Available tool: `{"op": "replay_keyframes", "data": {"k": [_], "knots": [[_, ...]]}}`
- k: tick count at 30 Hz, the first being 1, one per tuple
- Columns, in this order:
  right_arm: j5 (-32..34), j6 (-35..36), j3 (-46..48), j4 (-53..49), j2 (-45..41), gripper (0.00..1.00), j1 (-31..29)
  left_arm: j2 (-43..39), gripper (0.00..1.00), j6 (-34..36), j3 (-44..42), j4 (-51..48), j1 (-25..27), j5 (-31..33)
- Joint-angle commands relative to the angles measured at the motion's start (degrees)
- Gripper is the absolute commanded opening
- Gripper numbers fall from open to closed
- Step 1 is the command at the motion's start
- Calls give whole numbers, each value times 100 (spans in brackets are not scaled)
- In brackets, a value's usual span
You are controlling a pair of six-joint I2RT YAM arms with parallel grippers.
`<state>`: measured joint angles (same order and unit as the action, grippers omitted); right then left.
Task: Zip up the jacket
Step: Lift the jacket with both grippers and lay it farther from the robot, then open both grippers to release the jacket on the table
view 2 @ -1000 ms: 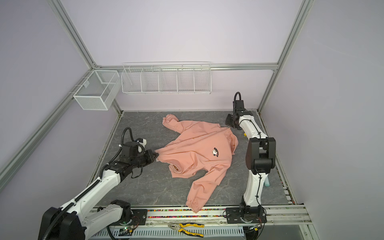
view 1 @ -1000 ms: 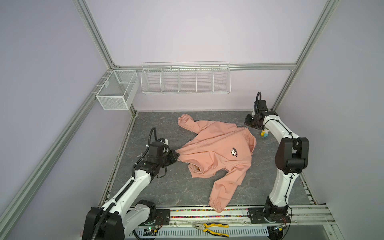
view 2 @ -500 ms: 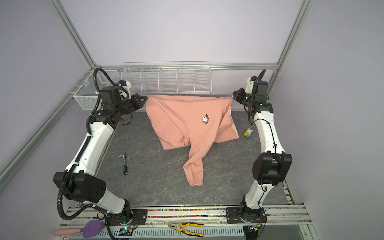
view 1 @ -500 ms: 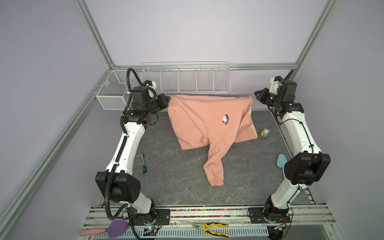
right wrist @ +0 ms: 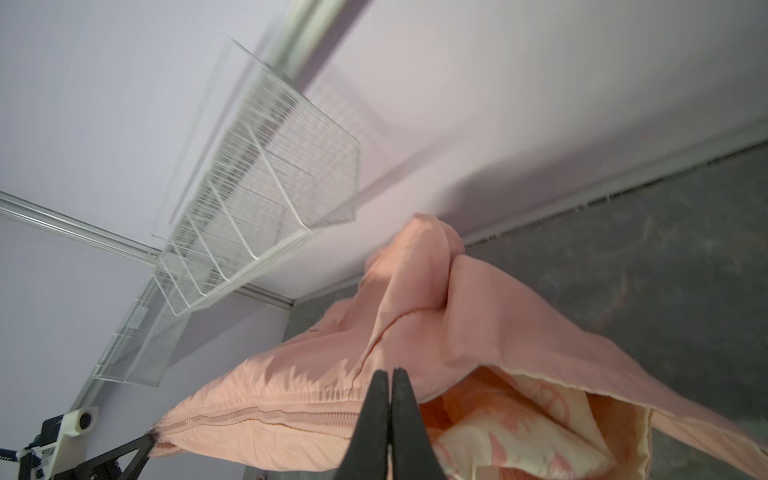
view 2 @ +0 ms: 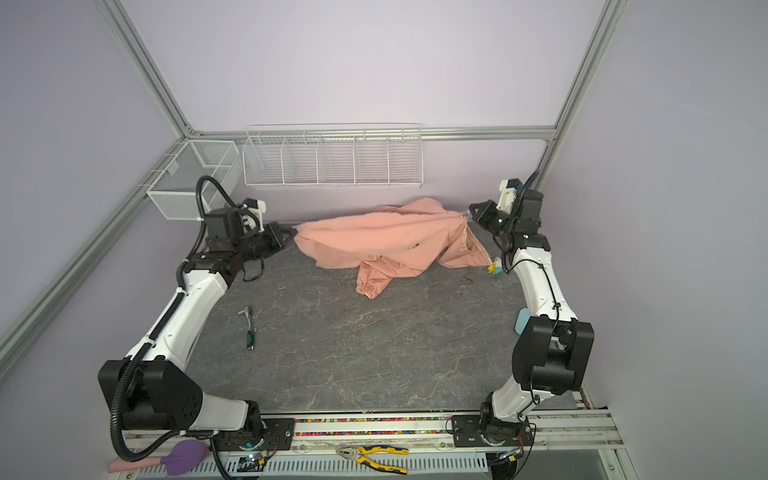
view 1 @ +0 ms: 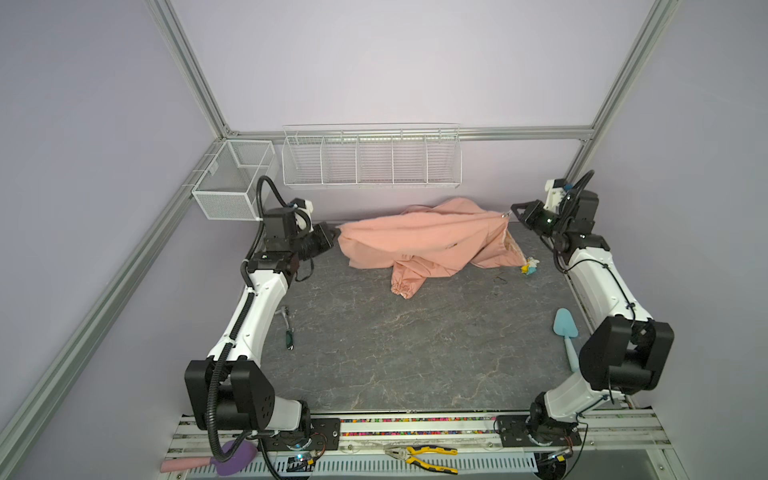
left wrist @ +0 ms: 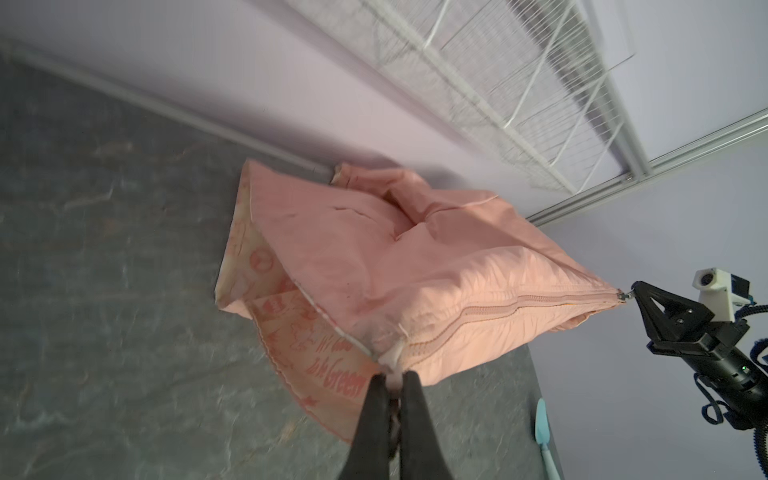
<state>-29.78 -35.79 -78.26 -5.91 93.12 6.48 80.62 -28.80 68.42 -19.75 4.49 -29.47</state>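
Lying at six o'clock, yellow pliers [view 1: 424, 455] border the grey table [view 1: 374, 340]; lilac walls, wire basket [view 1: 370, 158] at twelve. Below it the jacket [view 1: 424, 241] sags between my left gripper [view 1: 334, 237] and right gripper [view 1: 512, 212], both pinching its zipper ends.

I can make out the upper edge of the jacket [view 1: 419, 241] in both top views. The lining print [left wrist: 332, 368] is smeared and hard to read. In its wrist view the right gripper [right wrist: 390, 374] is cut off at the frame edge and hides what its fingers pinch. The yellow-and-blue thing [view 1: 530, 267] is too small to name. My right arm covers half the light-blue spatula [view 2: 522, 324].
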Motion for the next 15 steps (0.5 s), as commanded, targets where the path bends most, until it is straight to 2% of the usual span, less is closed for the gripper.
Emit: {"op": "replay_keyframes", "data": {"k": [1, 7, 12, 15], "knots": [[35, 258, 846, 226, -406, 7, -76, -384, 0, 6, -824, 337, -49, 91], [483, 718, 1883, -330, -747, 7, -161, -670, 0, -77, -2025, 176, -97, 363], [1136, 1053, 2141, -1033, -731, 7, -325, -567, 0, -434, -2746, 551, -91, 231], [1650, 1166, 2237, -1269, -593, 7, -497, -409, 0, -472, -3036, 750, -96, 419]]}}
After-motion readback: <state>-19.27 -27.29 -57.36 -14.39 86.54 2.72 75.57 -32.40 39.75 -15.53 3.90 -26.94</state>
